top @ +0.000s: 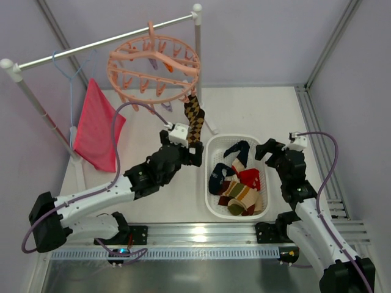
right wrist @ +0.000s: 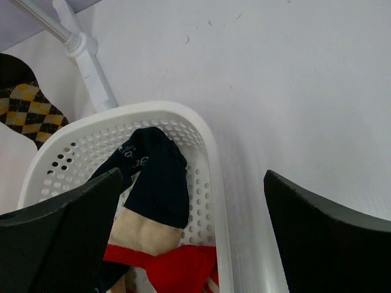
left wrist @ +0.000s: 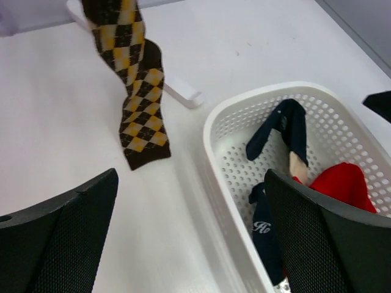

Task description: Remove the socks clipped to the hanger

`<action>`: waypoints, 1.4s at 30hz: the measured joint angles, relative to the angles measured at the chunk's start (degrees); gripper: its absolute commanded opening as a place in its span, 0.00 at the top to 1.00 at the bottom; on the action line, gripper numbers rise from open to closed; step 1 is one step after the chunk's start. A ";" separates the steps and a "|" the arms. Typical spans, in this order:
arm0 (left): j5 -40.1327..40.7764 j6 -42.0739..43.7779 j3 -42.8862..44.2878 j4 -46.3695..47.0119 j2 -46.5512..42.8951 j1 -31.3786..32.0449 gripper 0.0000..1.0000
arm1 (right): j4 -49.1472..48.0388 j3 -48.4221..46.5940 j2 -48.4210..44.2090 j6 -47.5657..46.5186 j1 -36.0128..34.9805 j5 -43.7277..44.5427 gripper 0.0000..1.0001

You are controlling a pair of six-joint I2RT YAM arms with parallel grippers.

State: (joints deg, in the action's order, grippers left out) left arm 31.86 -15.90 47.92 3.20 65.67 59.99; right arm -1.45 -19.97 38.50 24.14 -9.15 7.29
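**White desk (top: 256, 110): diamond-patterned sock (top: 194, 119) on the hanger (top: 112, 68), the rest in the basket (top: 206, 177)**

The diamond-patterned sock hangs clipped under the hanger's near rim, its toe just beyond the basket's far-left corner. Inside the basket lie a navy sock (top: 221, 174), a red sock (top: 249, 178) and a striped sock (top: 241, 196). The left gripper (left wrist: 190, 177) sits at the basket's far-left corner, near the hanging sock's lower end, with its fingers apart and nothing between them. The right gripper (right wrist: 192, 174) is over the basket's far-right corner, its fingers likewise spread and empty. Well left of the basket, a pink-red cloth (top: 96, 128) hangs below the rail (top: 91, 46).
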 measured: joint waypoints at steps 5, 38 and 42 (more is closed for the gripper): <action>-0.28 -0.17 -5.33 2.86 -3.04 -5.44 0.00 | -0.28 0.07 -0.07 0.02 0.00 -0.48 0.03; -10.34 3.67 -1.55 67.14 44.59 -20.24 0.00 | -8.50 1.68 3.54 0.22 0.00 -9.57 0.03; -8.76 5.33 0.09 67.67 47.08 -21.44 0.00 | -9.97 1.68 5.46 0.22 0.00 -10.47 0.03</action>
State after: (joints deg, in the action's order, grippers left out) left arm 23.09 -10.57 48.01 70.87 112.75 38.54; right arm -11.42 -18.28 43.97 24.36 -9.15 -3.18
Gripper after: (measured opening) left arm 0.996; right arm 0.974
